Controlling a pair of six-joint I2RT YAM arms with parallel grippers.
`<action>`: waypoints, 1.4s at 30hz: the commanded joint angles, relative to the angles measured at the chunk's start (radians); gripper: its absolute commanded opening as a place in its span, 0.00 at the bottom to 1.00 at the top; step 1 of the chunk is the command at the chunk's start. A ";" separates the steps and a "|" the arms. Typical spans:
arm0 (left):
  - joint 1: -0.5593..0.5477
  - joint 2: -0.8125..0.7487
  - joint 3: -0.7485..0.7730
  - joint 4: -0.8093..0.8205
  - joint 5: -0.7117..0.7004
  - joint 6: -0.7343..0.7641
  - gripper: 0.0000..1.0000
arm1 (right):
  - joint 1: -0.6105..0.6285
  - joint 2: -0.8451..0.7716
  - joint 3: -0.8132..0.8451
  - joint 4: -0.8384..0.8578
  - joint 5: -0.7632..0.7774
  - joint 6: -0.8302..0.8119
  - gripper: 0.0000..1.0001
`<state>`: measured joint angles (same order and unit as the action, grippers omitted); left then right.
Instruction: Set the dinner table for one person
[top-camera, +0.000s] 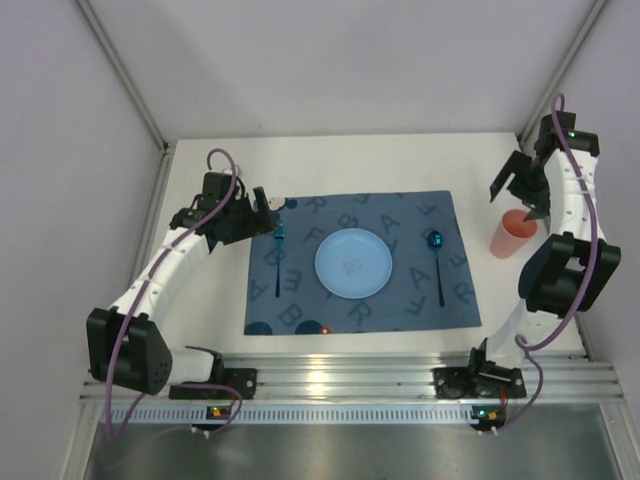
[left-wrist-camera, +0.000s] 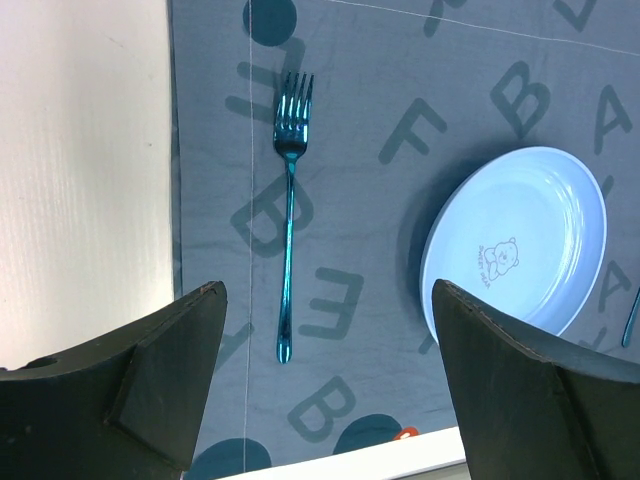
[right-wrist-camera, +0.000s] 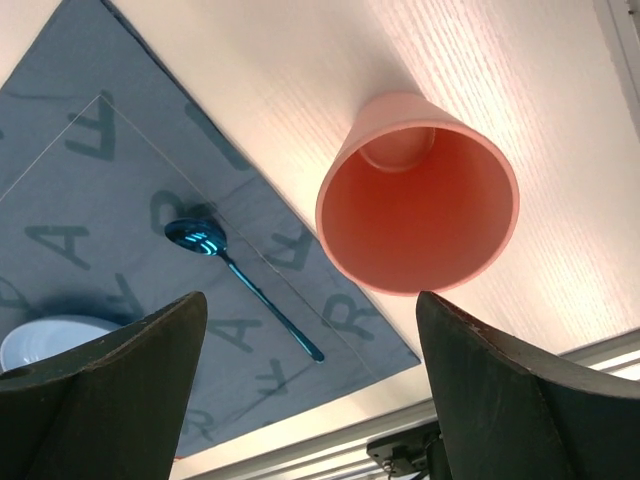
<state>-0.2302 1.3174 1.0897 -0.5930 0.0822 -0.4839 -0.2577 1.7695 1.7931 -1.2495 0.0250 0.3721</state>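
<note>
The dinner table is filling the workspace under both arms, with its slotted rail running along the edge at 6 o'clock. The setting is looking close to finished. On the blue lettered placemat a fork is lying at 9 o'clock from the plate, which is sitting at the mat's centre. A spoon is lying at the plate's 3 o'clock. A pink cup is standing upright on the bare tabletop just beyond the mat's right edge, between 2 and 3 o'clock from the plate. No knife or napkin is showing, so I am judging that little or nothing is left apart from the arms pulling clear.

The left gripper is hovering over the mat's corner at 10 o'clock from the plate. Its fingers are spread wide and carrying nothing, and the fork is lying free on the cloth below them. The right gripper is hanging above the cup. Its fingers are also spread wide, with the cup's rim showing between them but apparently not touching either one, so it seems to be gripping nothing.
</note>
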 joint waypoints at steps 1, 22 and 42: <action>0.005 -0.037 -0.014 0.032 -0.002 0.008 0.89 | -0.011 0.016 0.020 0.053 0.042 -0.021 0.85; 0.005 -0.026 -0.008 0.027 -0.027 0.016 0.89 | 0.021 0.145 -0.020 0.105 0.153 -0.021 0.00; 0.005 0.031 0.064 0.024 -0.015 0.024 0.89 | 0.494 0.410 0.358 0.068 0.066 0.116 0.00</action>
<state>-0.2302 1.3708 1.1160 -0.5831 0.0757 -0.4755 0.2234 2.1517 2.1170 -1.2118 0.1013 0.4557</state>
